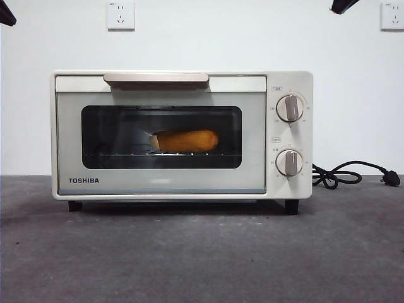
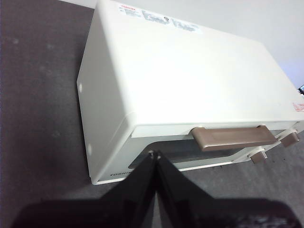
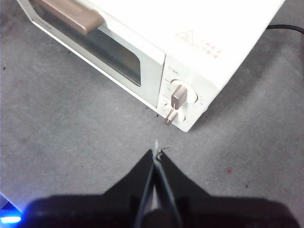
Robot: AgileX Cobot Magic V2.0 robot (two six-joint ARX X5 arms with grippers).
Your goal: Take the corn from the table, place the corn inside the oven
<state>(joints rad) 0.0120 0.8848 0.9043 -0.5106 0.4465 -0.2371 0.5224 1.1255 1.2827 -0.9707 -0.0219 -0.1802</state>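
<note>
- I have both arms pulled up and waiting; in the front view they show only as black tips at the top corners.
- My left gripper (image 2: pixel 154 154) hangs above the oven's (image 2: pixel 190 80) door side, jaws pressed together with nothing between them.
- My right gripper (image 3: pixel 156 153) hovers over bare table (image 3: pixel 71 128) just off the oven's knob corner, jaws likewise closed and empty.
- The oven (image 1: pixel 181 135) is a cream-white box, smooth and matte, with rounded edges, a brownish bar handle (image 1: pixel 156 78) and two brown-gripped white knobs (image 1: pixel 290 108) stacked on the right panel.
- Its door is closed; the window (image 1: pixel 161 137) is dark glass.
- The corn (image 1: pixel 186 141) lies inside the oven on the wire rack, seen through the glass: oblong, yellow-orange, lying lengthwise, the tapered end to the left.
- The table (image 1: pixel 202 259) is dark grey, matte and a little rough.
- A black cord (image 1: pixel 347 173) lies in loops on the table to the oven's right.
</note>
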